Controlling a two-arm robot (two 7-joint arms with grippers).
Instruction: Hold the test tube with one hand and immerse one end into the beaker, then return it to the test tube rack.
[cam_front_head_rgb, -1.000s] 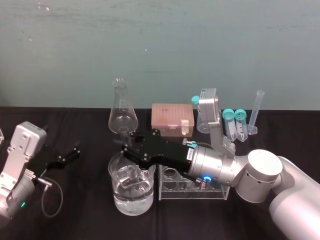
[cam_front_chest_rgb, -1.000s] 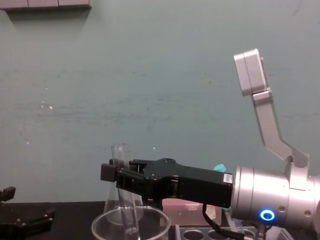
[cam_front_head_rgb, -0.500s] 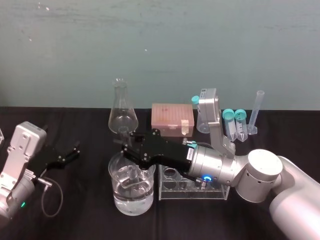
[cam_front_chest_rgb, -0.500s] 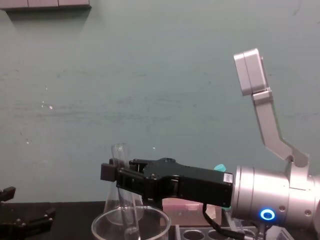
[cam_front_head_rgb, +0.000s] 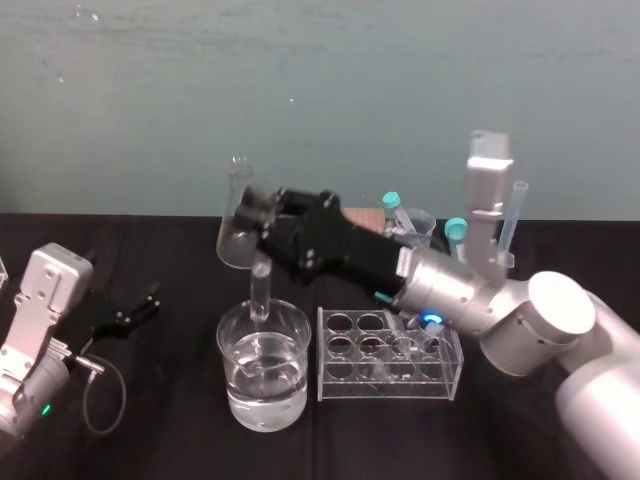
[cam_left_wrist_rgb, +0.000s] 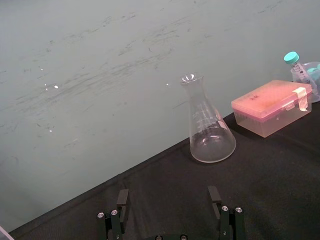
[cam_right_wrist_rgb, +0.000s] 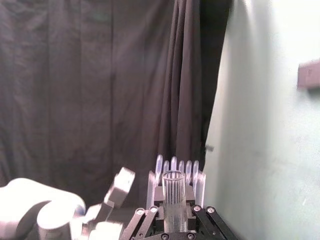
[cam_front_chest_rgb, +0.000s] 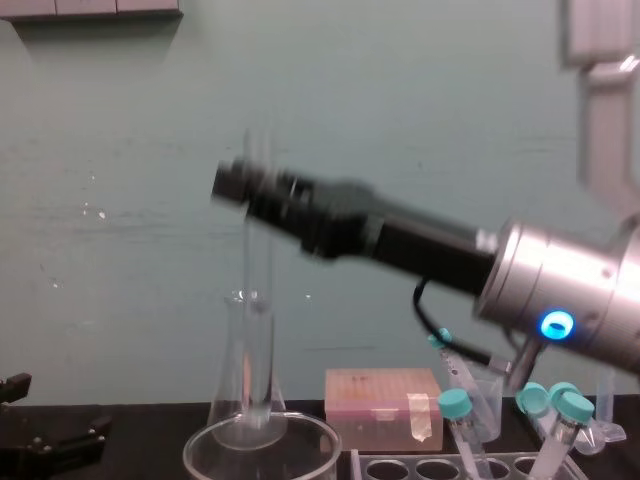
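Head view: the right gripper (cam_front_head_rgb: 256, 208) is clamped on the upper part of the test tube (cam_front_head_rgb: 260, 285), holding it upright with its rounded end at the mouth of the beaker (cam_front_head_rgb: 224, 340), above the water. The test tube rack (cam_front_head_rgb: 335, 386) stands just beside the beaker. The left gripper (cam_front_head_rgb: 133, 306) rests well apart, fingers spread.

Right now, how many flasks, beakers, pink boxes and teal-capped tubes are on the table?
flask: 1
beaker: 1
pink box: 1
teal-capped tubes: 5
Total: 8
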